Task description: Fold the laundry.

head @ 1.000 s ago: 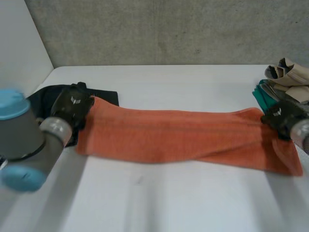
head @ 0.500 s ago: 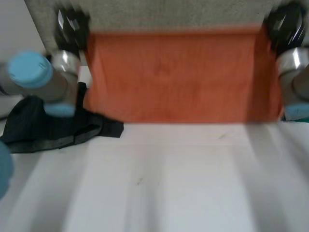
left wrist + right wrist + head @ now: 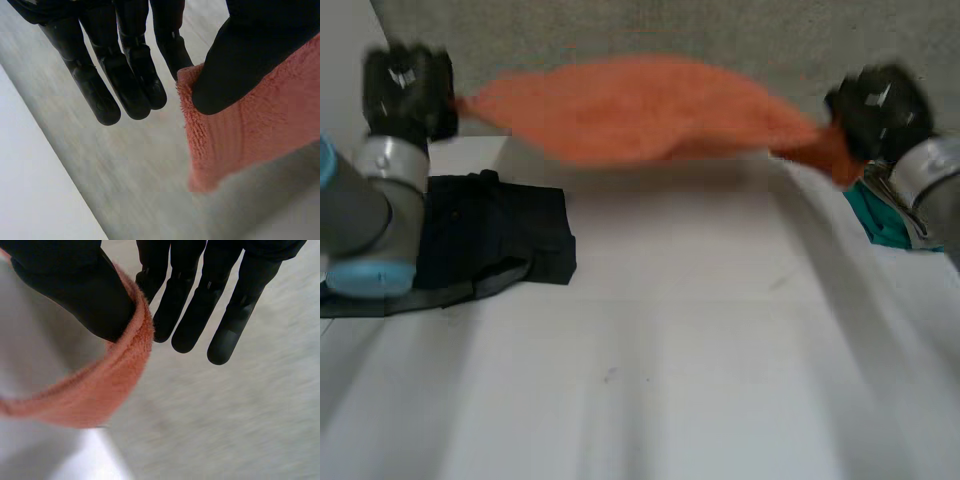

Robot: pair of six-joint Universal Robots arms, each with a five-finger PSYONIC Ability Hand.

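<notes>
In the head view, we hold the orange towel point(image 3: 630, 115) stretched in the air over the table's point(image 3: 670, 380) far edge, and we judge that no fold is made yet. A black garment point(image 3: 495, 235) at the left edge and teal cloth point(image 3: 872, 215) at the right crowd the landing space.

In the left wrist view, our left hand point(image 3: 131, 70) pinches a towel corner under its thumb.

In the right wrist view, our right hand point(image 3: 189, 305) pinches the other end in the same way.

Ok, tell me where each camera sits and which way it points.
Head view: behind, between the arms, looking down at the white table; both arms show, left hand and right hand holding the orange towel aloft.
Left wrist view: on the left wrist, looking along the palm; thumb and finger pinch the towel's edge.
Right wrist view: on the right wrist, along the palm; thumb pins the towel's edge.
Shared: the towel, in all three.
</notes>
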